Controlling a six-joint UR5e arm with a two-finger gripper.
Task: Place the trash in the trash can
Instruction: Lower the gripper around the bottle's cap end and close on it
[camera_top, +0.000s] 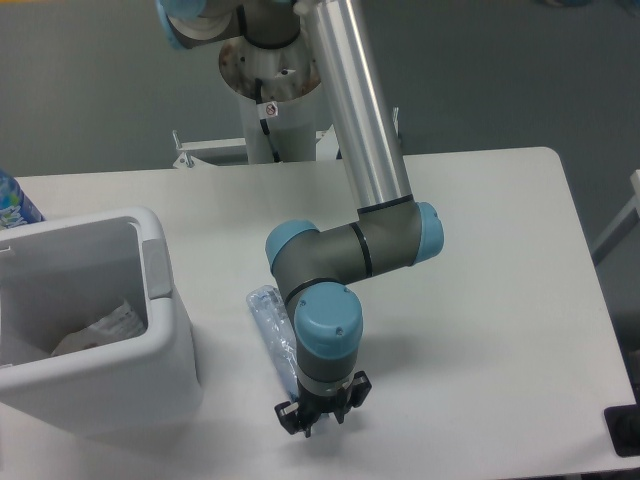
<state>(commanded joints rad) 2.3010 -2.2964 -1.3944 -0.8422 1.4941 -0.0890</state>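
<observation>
A crushed clear bluish bottle (270, 325) lies on the white table, partly hidden under the arm's blue-capped wrist. My gripper (321, 424) points straight down at the bottle's near end, just to its right. The fingers show below the wrist, held open, but I cannot see whether they touch the bottle. At the left stands the white trash can (160, 268), with a crumpled white wrapper (103, 328) lying inside it.
A blue-and-white labelled bottle (12, 204) pokes up behind the trash can at the left edge. The robot's base column (270, 110) stands behind the table's far edge. A dark object (625, 430) sits at the near right corner.
</observation>
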